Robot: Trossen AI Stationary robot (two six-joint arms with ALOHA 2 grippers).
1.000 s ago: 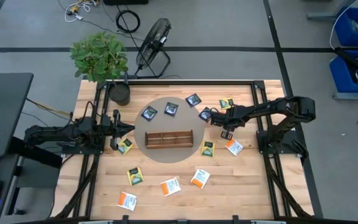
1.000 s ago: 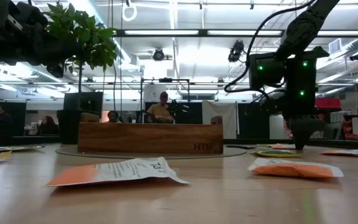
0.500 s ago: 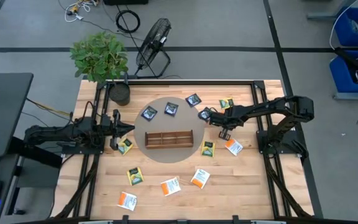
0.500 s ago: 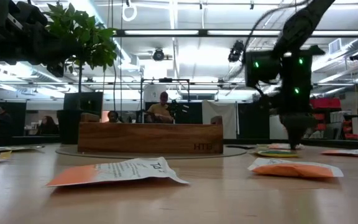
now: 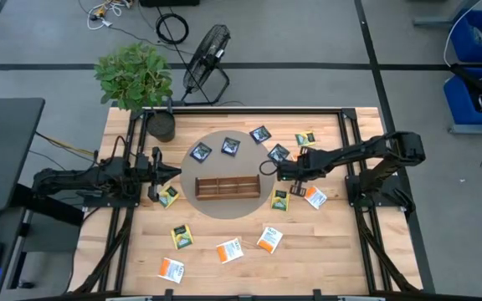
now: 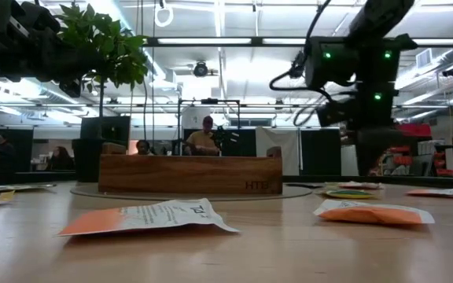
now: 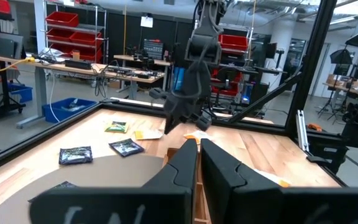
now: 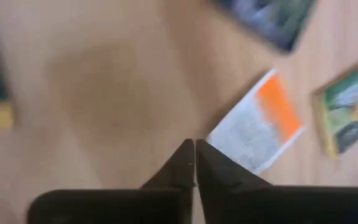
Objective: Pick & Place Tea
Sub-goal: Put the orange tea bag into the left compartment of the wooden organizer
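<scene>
So the right gripper (image 5: 299, 172) is pinched shut with nothing in it, hanging just off the right end of the wooden tray (image 5: 227, 186), with a navy tea sachet (image 5: 278, 153) lying nearby just off the round mat. Left gripper (image 5: 176, 171) is shut and empty too, parked off the tray's left end. All other sachets are scattered across the counter (image 5: 224, 226), orange ones (image 5: 229, 249) mostly along the near edge.
</scene>
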